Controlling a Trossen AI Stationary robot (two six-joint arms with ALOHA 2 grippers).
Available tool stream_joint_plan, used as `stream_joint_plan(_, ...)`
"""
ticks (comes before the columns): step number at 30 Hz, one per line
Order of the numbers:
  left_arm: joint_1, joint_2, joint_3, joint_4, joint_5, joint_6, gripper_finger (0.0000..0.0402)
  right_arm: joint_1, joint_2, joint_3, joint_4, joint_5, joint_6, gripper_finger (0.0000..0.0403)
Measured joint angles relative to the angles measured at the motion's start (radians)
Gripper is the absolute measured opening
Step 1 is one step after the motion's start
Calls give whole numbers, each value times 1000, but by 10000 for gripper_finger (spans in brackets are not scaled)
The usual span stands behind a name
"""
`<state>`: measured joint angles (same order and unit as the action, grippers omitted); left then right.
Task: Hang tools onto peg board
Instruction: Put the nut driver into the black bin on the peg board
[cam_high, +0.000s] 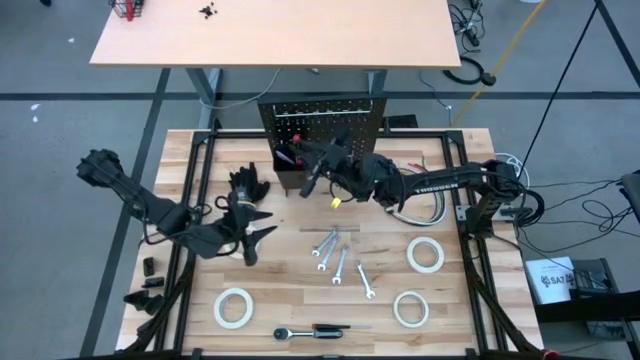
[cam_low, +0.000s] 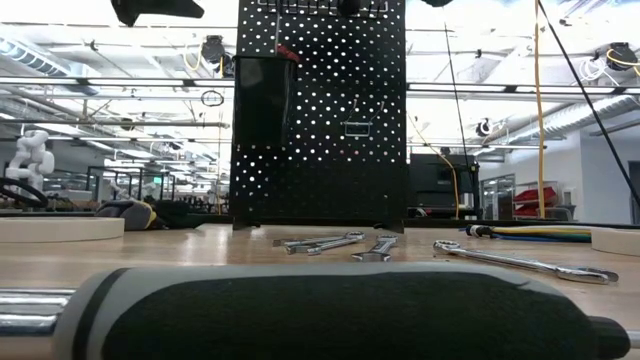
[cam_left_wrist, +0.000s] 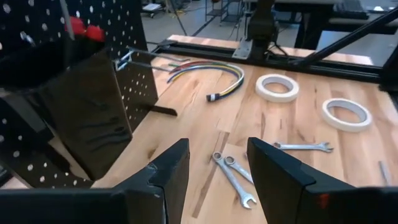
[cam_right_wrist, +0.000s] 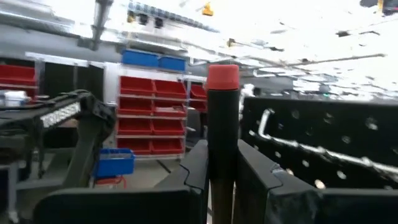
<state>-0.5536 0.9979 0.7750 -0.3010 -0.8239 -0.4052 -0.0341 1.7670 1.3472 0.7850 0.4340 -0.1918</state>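
Black-handled, red-capped screwdriver (cam_right_wrist: 222, 130) was clamped in the right gripper (cam_high: 318, 170) beside the peg board's (cam_high: 322, 125) bin. Left gripper (cam_high: 255, 240) waited, fingers spread and empty, at nine o'clock of the worktop (cam_high: 300, 300) wrenches (cam_high: 340, 260).

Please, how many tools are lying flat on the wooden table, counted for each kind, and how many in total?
Tape rolls: 4
Wrenches: 4
Ratchet: 1
Screwdriver: 1
Total: 10

The right tool (cam_right_wrist: 222, 163) grips a black, red-capped screwdriver (cam_right_wrist: 222, 118) upright beside the peg board (cam_right_wrist: 323, 146).
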Motion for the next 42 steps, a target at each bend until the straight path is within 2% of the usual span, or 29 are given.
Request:
stream_joint_plan(5,17,49,0,9,-3,-57,166,-14,0,0,-13,-47,-4,43)
stream_joint_plan(18,18,122,0,94,7,-87,166,-32,31,0,-99,-44,11,47)
stream_joint_plan(26,-8,122,0,94,39,-88,166,-32,30,0,-140,-44,76,159)
stream_joint_plan(30,-25,122,0,96,41,-88,166,-32,28,0,-122,-44,76,201)
stream_joint_plan(35,-36,122,0,98,42,-87,166,-18,13,0,-92,-43,75,225)
stream_joint_plan(42,-46,122,0,73,62,-86,166,76,-45,0,-160,-48,80,223)
